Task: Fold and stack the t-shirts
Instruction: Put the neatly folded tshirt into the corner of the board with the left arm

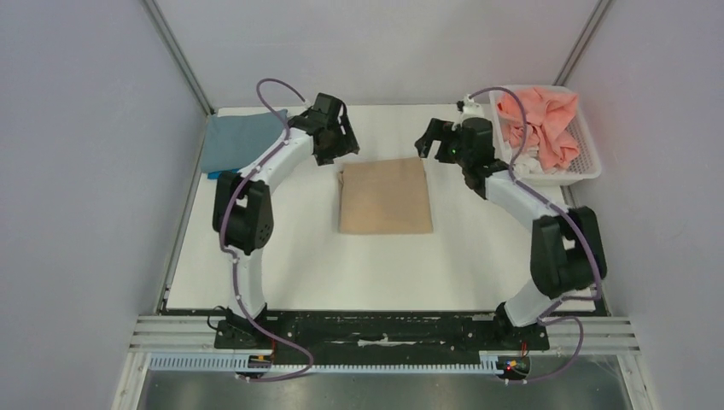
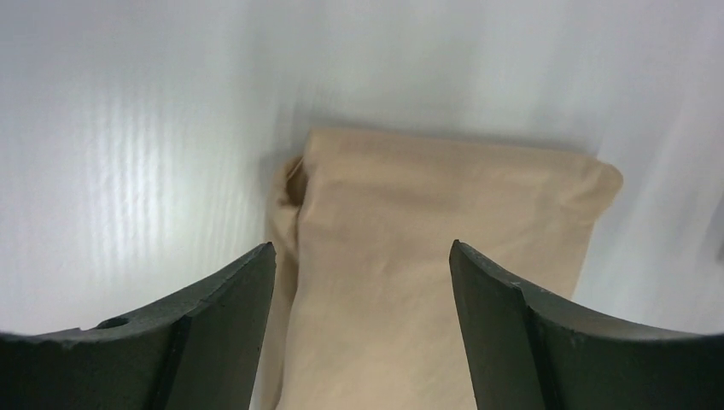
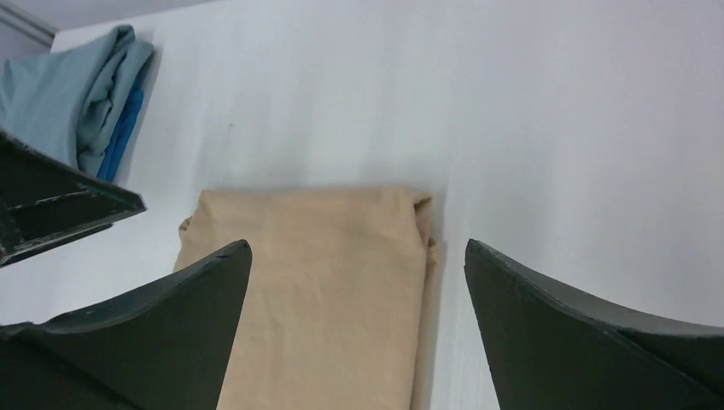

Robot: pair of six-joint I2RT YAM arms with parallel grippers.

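Mid-table lay the folded tan t-shirt (image 1: 385,196), left gripper (image 2: 363,248) and right gripper (image 3: 357,243) open and empty near its far corners. Stacking it on the grey-blue t-shirt (image 1: 239,141), far left, looked due next.

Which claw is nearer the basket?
Right. The right claw is just left of the basket. The left claw is farther off, at the far-left corner of the tan shirt.
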